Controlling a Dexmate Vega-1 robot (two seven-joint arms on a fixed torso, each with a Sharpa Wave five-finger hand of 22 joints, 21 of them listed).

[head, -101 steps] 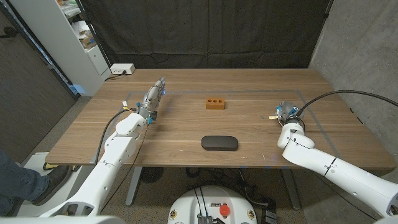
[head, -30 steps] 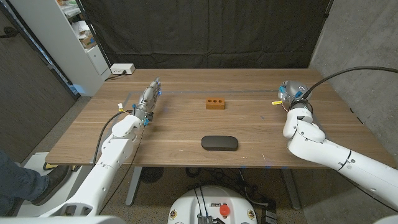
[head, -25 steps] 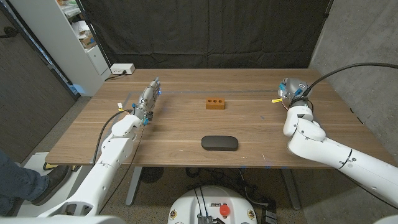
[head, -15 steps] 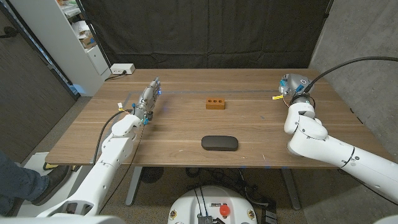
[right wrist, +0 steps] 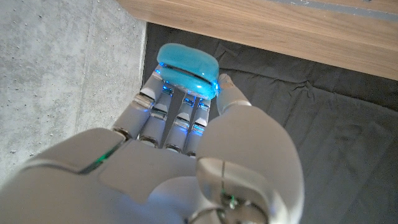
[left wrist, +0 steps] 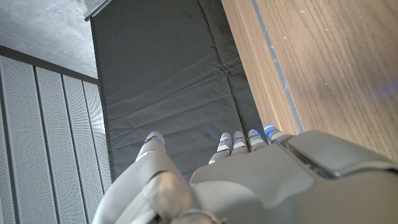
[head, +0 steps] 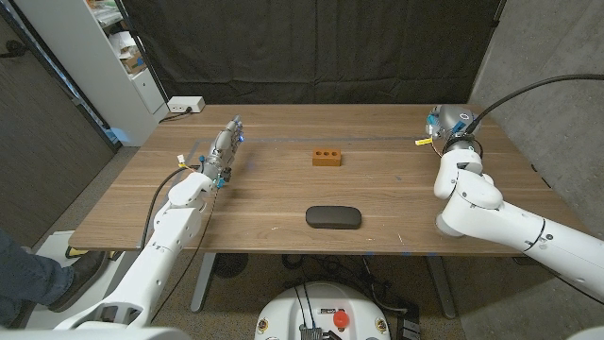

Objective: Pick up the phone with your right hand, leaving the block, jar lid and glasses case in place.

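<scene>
While the right robot hand (right wrist: 186,118) grips a blue thing (right wrist: 186,67), left robot hand (head: 227,144) empty with fingers straight, block (head: 327,157) and case (head: 332,217) on desk (head: 283,194).

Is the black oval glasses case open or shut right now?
Shut: the black oval glasses case lies flat on the table as one closed shell, no lid raised.

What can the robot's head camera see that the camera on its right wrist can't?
Head view: the brown block, the black glasses case, and the left hand at the table's left side. Right wrist view: up close, a blue rounded thing pinched between fingers and thumb; I cannot tell what it is. Both: the right hand, the wooden table and the black curtain.
</scene>
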